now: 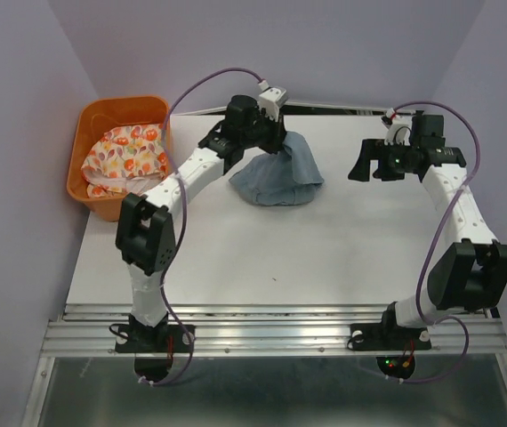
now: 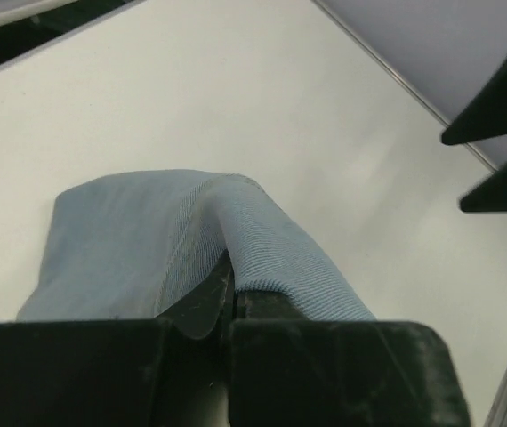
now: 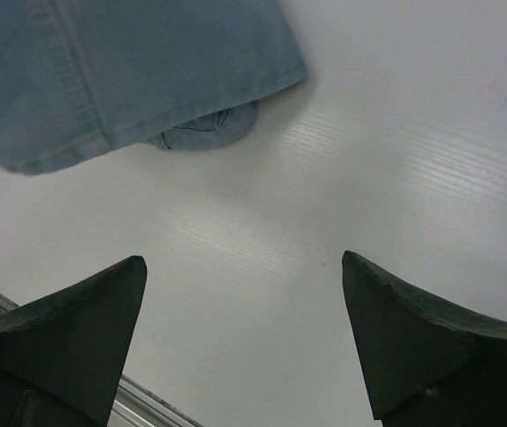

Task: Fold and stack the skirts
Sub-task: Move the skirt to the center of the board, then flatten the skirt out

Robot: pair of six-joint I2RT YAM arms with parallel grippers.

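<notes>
The light blue denim skirt [image 1: 277, 176] hangs in a bunch at the back middle of the table, its lower part resting on the surface. My left gripper [image 1: 274, 132] is shut on its top edge and holds it up; in the left wrist view the denim skirt [image 2: 147, 249] drapes away from the closed left gripper [image 2: 229, 289]. The floral skirt [image 1: 125, 158] lies crumpled in the orange basket [image 1: 91, 122]. My right gripper [image 1: 360, 163] is open and empty, above the table to the right of the denim skirt, whose hem [image 3: 129, 71] shows in the right wrist view.
The orange basket stands at the back left corner of the white table [image 1: 262, 258]. A metal rail [image 1: 271, 325] runs along the near edge. Purple walls enclose the back and sides.
</notes>
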